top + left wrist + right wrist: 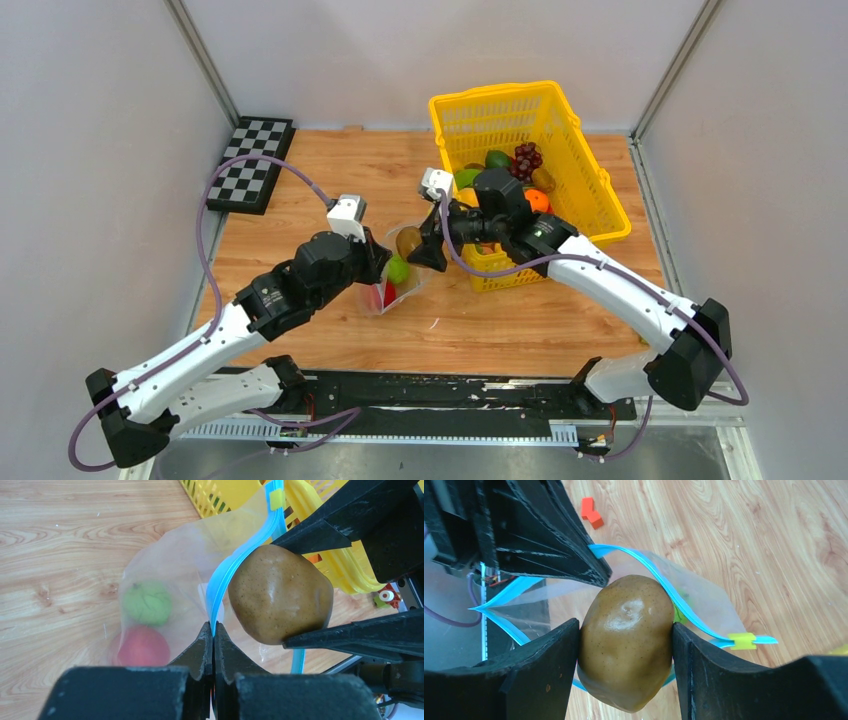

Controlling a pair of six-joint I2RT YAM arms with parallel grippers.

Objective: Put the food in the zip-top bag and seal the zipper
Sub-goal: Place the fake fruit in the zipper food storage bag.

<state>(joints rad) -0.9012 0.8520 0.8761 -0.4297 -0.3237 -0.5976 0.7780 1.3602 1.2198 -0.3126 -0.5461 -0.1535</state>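
Observation:
The clear zip-top bag (pixel 392 288) stands at the table's middle, its mouth held open. A green fruit (pixel 148 602) and a red fruit (pixel 142 646) lie inside it. My left gripper (pixel 213 630) is shut on the bag's teal-blue zipper strip (pixel 223 580) and holds that lip up. My right gripper (pixel 626 630) is shut on a brown potato (pixel 626 640) and holds it over the open mouth, between the two zipper strips (pixel 694 615). The potato also shows in the top view (pixel 408 241) and the left wrist view (pixel 280 595). A yellow slider (pixel 741 640) sits at the zipper's end.
A yellow mesh basket (pixel 585 165) with several toy fruits stands at the back right, close behind my right arm. A checkered board (pixel 250 163) lies at the back left. A small orange block (pixel 592 511) lies on the wood near the bag.

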